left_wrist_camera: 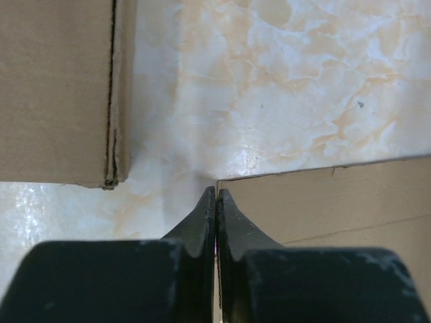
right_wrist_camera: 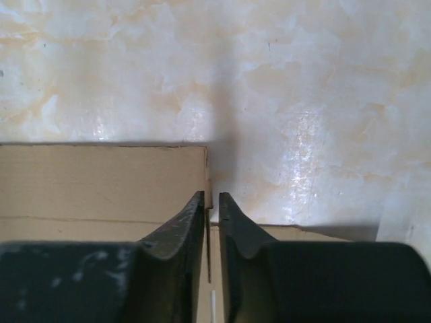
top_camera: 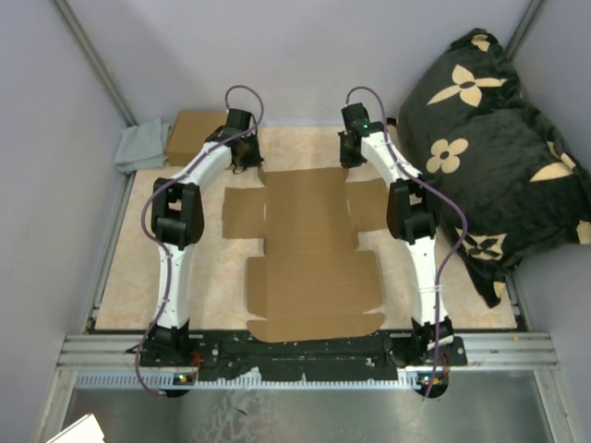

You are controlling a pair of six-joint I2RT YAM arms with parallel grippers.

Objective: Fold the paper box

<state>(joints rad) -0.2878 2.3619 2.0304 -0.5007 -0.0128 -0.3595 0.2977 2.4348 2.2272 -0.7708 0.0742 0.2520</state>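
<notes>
The paper box (top_camera: 309,249) lies flat and unfolded in the middle of the table, flaps spread to both sides. My left gripper (top_camera: 247,161) is at its far left corner, shut and empty. In the left wrist view its tips (left_wrist_camera: 216,190) meet right at the corner of the cardboard (left_wrist_camera: 337,208). My right gripper (top_camera: 349,157) is at the far right corner. In the right wrist view it (right_wrist_camera: 211,196) hangs over a slit in the cardboard (right_wrist_camera: 101,182), jaws almost together with the cardboard's edge between them.
A smooth brown carton (top_camera: 196,134) sits at the far left, close to the left gripper; it also shows in the left wrist view (left_wrist_camera: 54,87). A grey cloth (top_camera: 140,148) lies beside it. A black flowered cushion (top_camera: 489,138) fills the right side. The marble tabletop (top_camera: 138,268) ends at a metal rail in front.
</notes>
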